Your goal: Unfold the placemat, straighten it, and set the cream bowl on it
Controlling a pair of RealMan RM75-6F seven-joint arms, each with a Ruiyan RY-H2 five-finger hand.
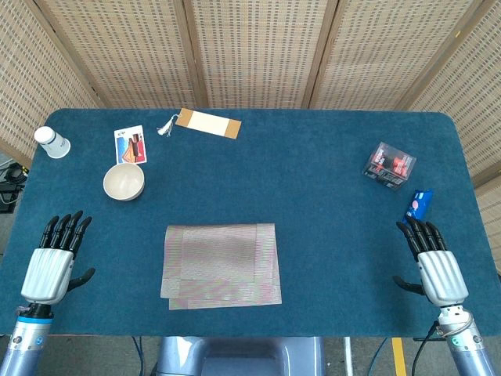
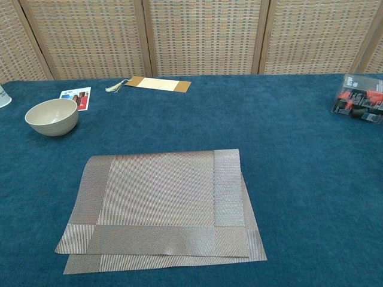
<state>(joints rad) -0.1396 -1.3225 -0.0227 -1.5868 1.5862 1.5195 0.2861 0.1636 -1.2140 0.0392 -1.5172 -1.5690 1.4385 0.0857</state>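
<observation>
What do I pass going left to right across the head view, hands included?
Left hand → white cup → cream bowl → picture card → bookmark → folded placemat → clear box → blue packet → right hand.

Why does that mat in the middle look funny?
The placemat is still folded over on itself, and the top layer sits a bit crooked, so the bottom layer peeks out along the near and right edges. Nothing else looks spilled or broken.

Blue table (image 1: 313, 204) carries folded placemat (image 1: 221, 265), cream bowl (image 1: 124, 182), bookmark (image 1: 207, 124).
</observation>
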